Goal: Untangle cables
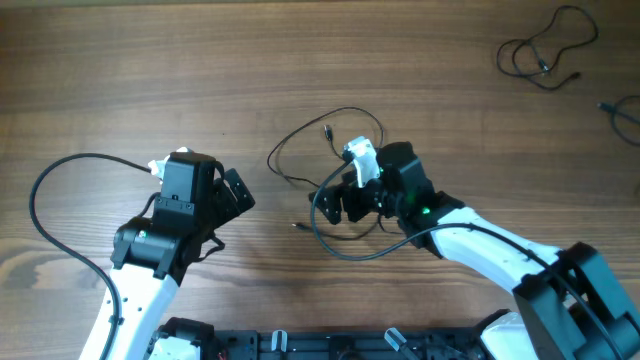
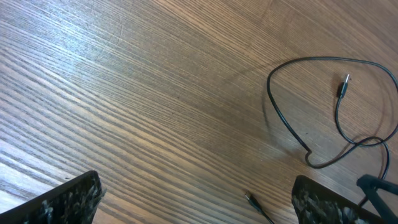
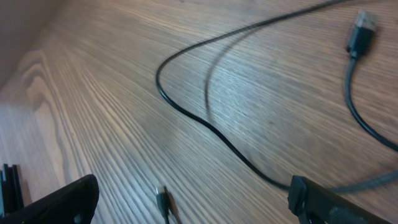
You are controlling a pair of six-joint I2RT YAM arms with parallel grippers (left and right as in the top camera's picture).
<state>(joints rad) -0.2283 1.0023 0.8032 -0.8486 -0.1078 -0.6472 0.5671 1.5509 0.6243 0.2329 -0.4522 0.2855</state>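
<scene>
Both arms low, elbows back, angled inward. Left end effector [image 1: 238,192] wide, right end effector [image 1: 335,203] wide too, over thin black looped cables [image 3: 213,132] on wood-grain worktop [image 1: 120,60].

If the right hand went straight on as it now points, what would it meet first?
Probably the small plug lying just ahead of the right hand, then the black cable loop beyond; depth is unclear.

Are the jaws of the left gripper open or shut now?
Open. In the left wrist view the left gripper shows its two fingers far apart, gripping nothing.
</scene>
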